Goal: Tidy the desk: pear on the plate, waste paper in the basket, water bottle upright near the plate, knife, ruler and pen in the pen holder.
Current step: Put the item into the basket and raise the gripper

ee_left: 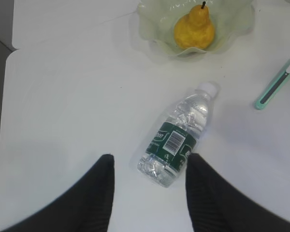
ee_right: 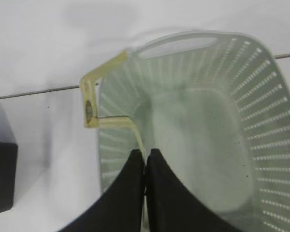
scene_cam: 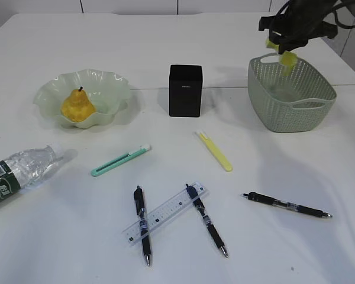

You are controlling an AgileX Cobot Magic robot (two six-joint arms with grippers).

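Waste paper point(scene_cam: 288, 60), yellow, is hanging over the basket point(scene_cam: 296, 109), and the right gripper point(ee_right: 145, 162) is pinching it with jaws pressed nearly together on a thin strip, the paper bending out past the basket's far left rim. The basket is sitting at the far right of the desk point(scene_cam: 177, 35). The left gripper point(ee_left: 150, 166) is hovering with jaws part open, high above the desk and facing the water bottle point(ee_left: 180, 133), which is lying on its side. The pear point(scene_cam: 77, 106) is resting in the plate point(scene_cam: 109, 86). The pen holder point(scene_cam: 185, 90) is standing mid-desk, and the ruler point(scene_cam: 164, 213) is lying slantwise across two pens nearer the front.
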